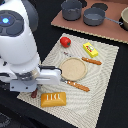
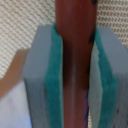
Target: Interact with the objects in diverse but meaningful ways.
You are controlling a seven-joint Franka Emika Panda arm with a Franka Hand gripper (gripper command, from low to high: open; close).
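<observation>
A: What is seen closest, at the tool?

B: In the wrist view, a dark brown sausage is seen clamped between the two grey fingers, whose green pads are pressed against its sides. The tool is thus closed on the sausage, which runs lengthwise between the pads. A woven mat is seen behind it.

A: And where is that placed in the exterior view?

B: The tool is largely hidden there by the white arm. Only a dark end of the sausage is seen under the arm, at the near edge of the pale mat, towards the exterior view's left.

A: What lies just beside it?

B: An orange-yellow scored bread loaf is laid on the mat, near the sausage and on its right in the exterior view.

A: Farther back?

B: A round tan plate is set mid-mat, with orange-handled cutlery on its near side and another piece on its far side. Beyond these, a red round tomato and a yellow rectangular block with red marks are found near the mat's far edge, well apart from the tool.

A: And farthest?

B: Two grey pots are stood on a brown board at the back of the dark worktop.
</observation>
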